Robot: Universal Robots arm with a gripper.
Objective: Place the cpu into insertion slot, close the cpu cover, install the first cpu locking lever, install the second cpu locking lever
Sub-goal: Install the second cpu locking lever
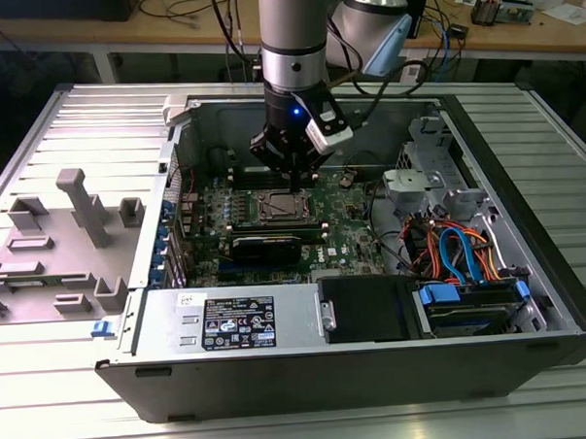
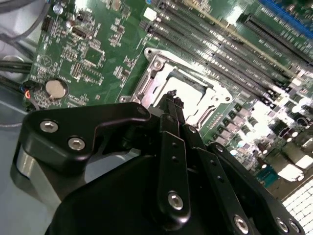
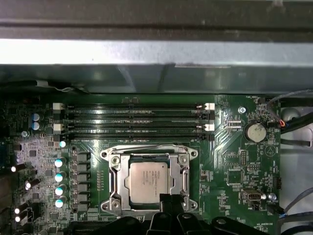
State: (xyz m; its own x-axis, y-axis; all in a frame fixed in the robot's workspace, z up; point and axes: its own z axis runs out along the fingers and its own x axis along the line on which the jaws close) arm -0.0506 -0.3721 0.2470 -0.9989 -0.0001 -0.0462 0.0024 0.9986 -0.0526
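One robot gripper (image 3: 166,199) poised over a computer's processor socket.
Its black fingers look pinched together, holding nothing, tips directly above the right part of the cpu cover (image 3: 150,178). That silver frame lies flat, closed over the cpu (image 3: 148,177), a grey square seated in the insertion slot (image 1: 282,207).
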